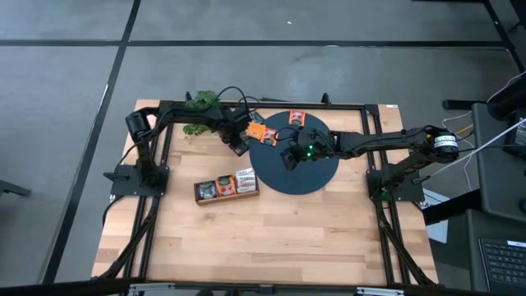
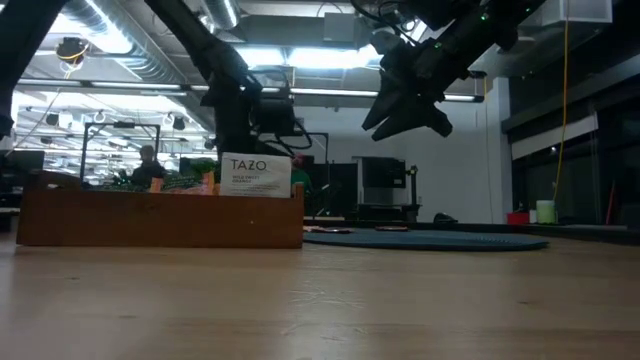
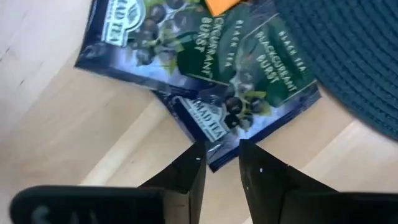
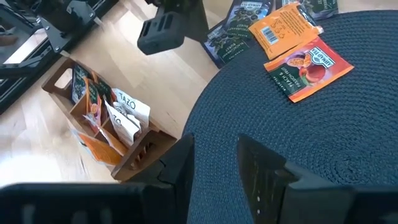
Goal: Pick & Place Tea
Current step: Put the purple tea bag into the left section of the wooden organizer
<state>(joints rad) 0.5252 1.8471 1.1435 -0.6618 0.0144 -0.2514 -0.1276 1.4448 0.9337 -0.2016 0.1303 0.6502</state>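
Two dark blue tea sachets (image 3: 249,93) (image 3: 155,37) lie flat and overlapping on the wooden table, beside the dark disc's (image 1: 294,177) left rim. My left gripper (image 3: 221,163) points down over them, open by a narrow gap, with the lower sachet's corner showing in that gap. An orange sachet (image 1: 259,131) lies on the disc's rim, and a red-orange one (image 4: 311,65) lies on the disc. Above the disc, my right gripper (image 4: 214,158) hangs open with nothing between its fingers. My left gripper comes from above, pointing down, with one fingertip (image 3: 193,165) on each side of the lower dark blue sachet's corner (image 3: 214,155). I cannot tell whether the fingers touch it. The sachet lies flat on the table.
A long wooden tray (image 1: 226,187) with upright sachets, one of them white (image 2: 256,176), stands on the table near the disc's near-left side. A green plant (image 1: 200,107) sits at the far left. Black frame rails (image 1: 156,205) run along the table's sides.
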